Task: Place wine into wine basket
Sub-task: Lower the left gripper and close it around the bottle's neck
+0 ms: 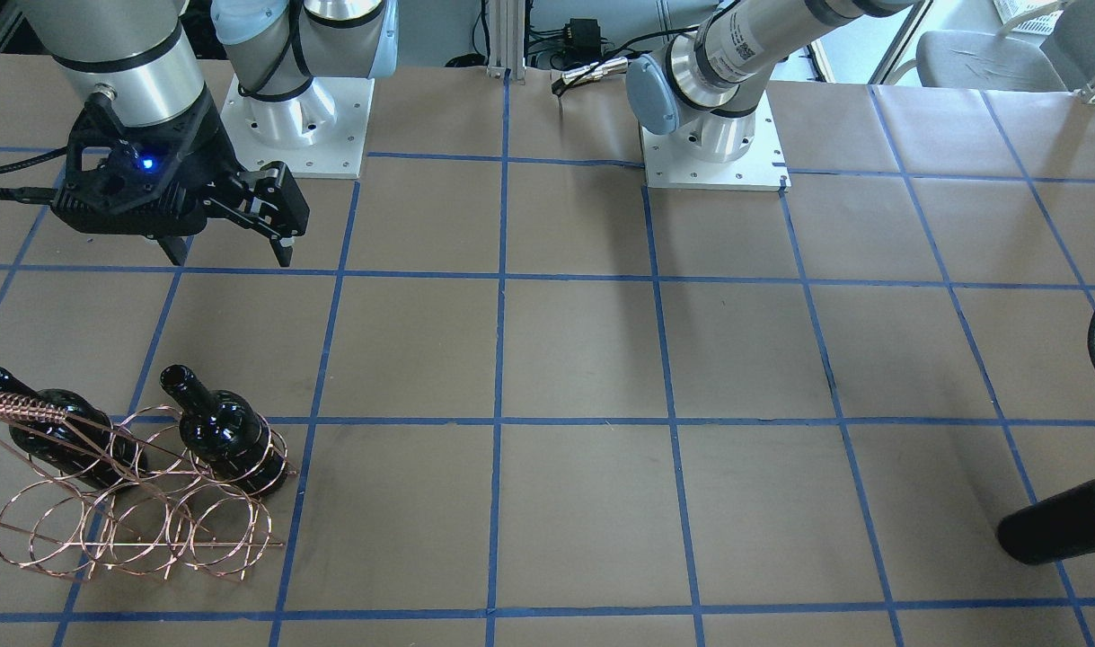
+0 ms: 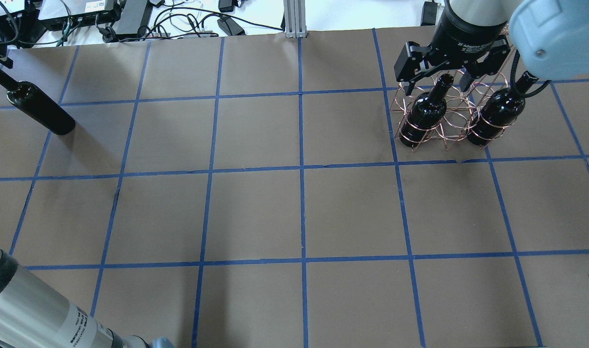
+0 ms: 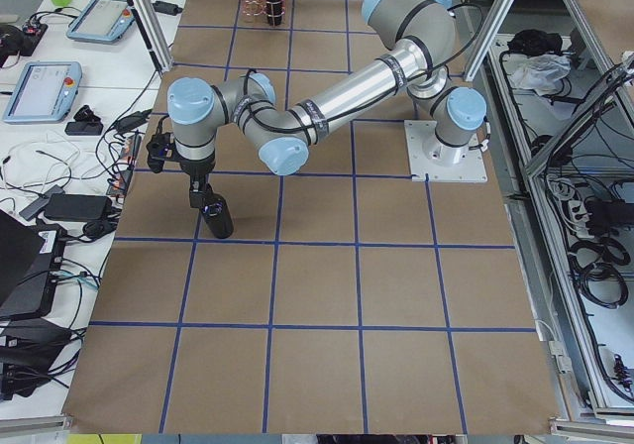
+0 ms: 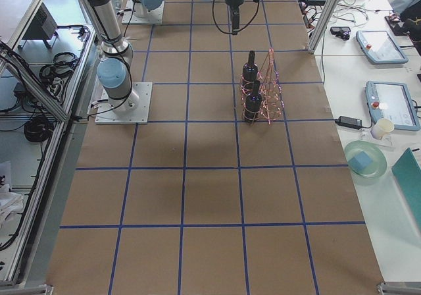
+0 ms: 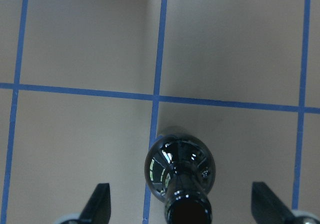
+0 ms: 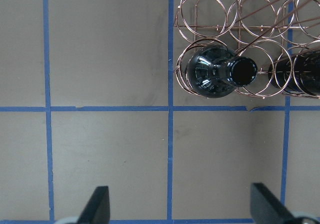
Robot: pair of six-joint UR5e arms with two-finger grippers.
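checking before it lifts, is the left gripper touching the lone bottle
Apart. In the left wrist view the left gripper has its jaws spread wide either side of the bottle neck, table showing in both gaps.

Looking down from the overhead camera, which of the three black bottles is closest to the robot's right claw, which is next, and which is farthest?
From the right gripper:
1. inner-end bottle, in the wine basket, on the side toward the table's middle.
2. outer-end bottle, at the basket's other end, on the view's right.
3. lone bottle, standing far off on the view's left.
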